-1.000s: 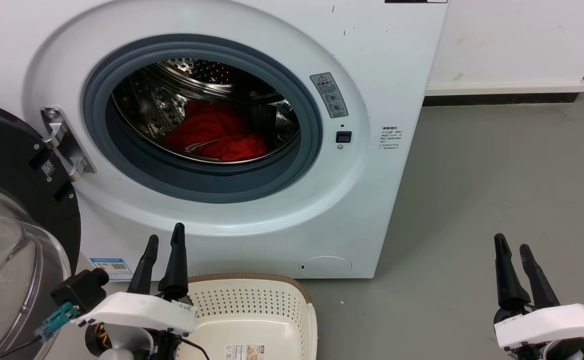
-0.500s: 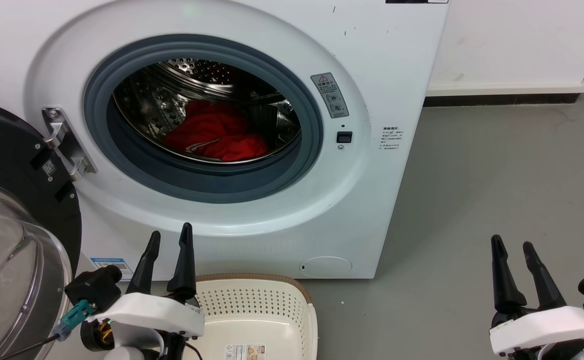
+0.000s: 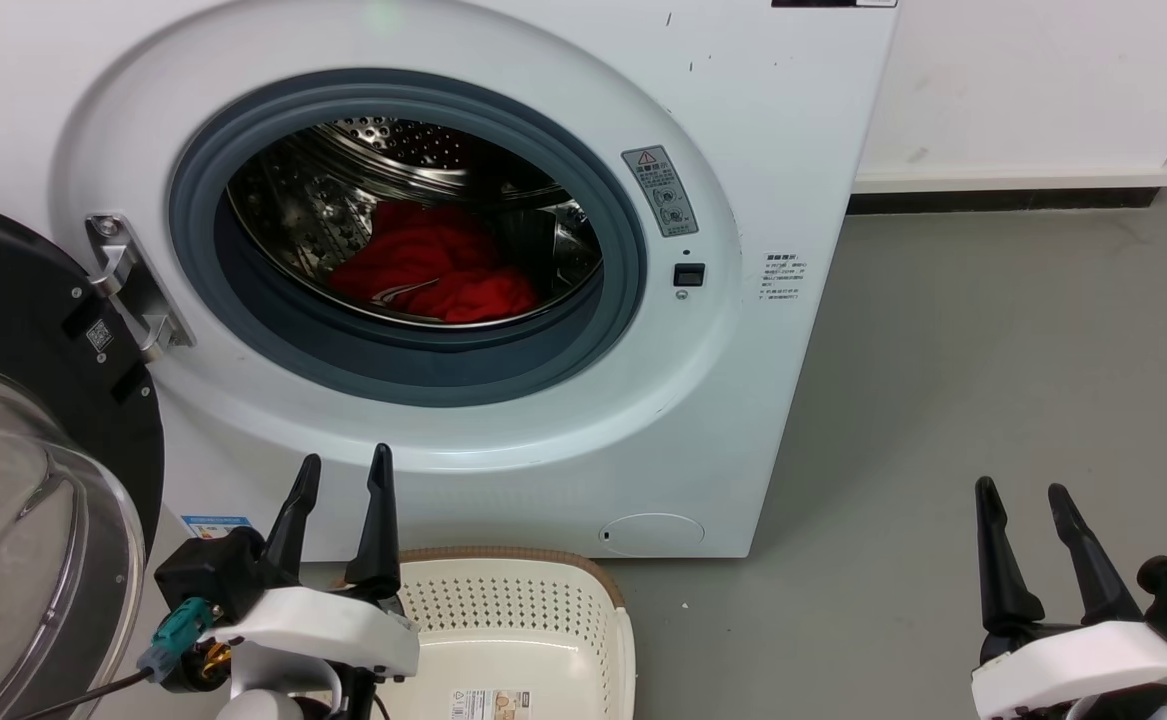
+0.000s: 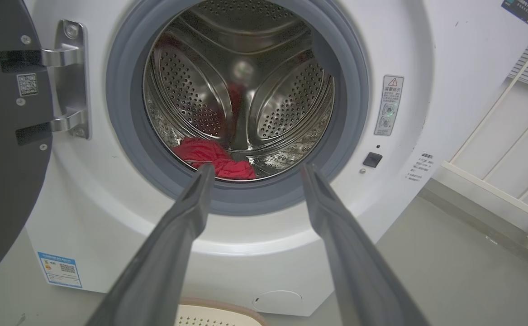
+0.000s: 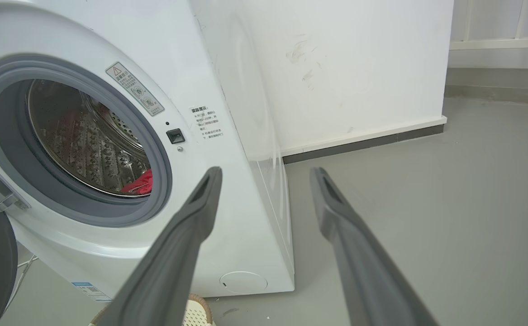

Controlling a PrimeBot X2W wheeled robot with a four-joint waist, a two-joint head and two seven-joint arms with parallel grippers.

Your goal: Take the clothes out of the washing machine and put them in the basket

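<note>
The white washing machine (image 3: 723, 90) stands with its porthole uncovered and its door (image 3: 13, 340) swung out to the left. Red clothes (image 3: 433, 265) lie bunched at the bottom of the steel drum (image 4: 245, 90), also showing as red clothes (image 4: 214, 158) in the left wrist view and a red scrap of clothes (image 5: 139, 183) in the right wrist view. The cream basket (image 3: 528, 610) sits on the floor just below the machine's front. My left gripper (image 3: 341, 470) is open, empty, over the basket's left rim and pointing at the porthole. My right gripper (image 3: 1021, 492) is open and empty over bare floor, right of the machine.
Grey floor (image 3: 993, 350) stretches to the right of the machine up to a white wall with a dark skirting (image 3: 1003, 195). The open door's glass bowl (image 3: 23, 520) bulges out at the lower left, close to my left arm. A white railing (image 4: 508, 181) stands at the far right.
My left gripper has shifted slightly right and has turned a little. My right gripper has drifted slightly left and lower, turning a bit. The clothes lie as before.
</note>
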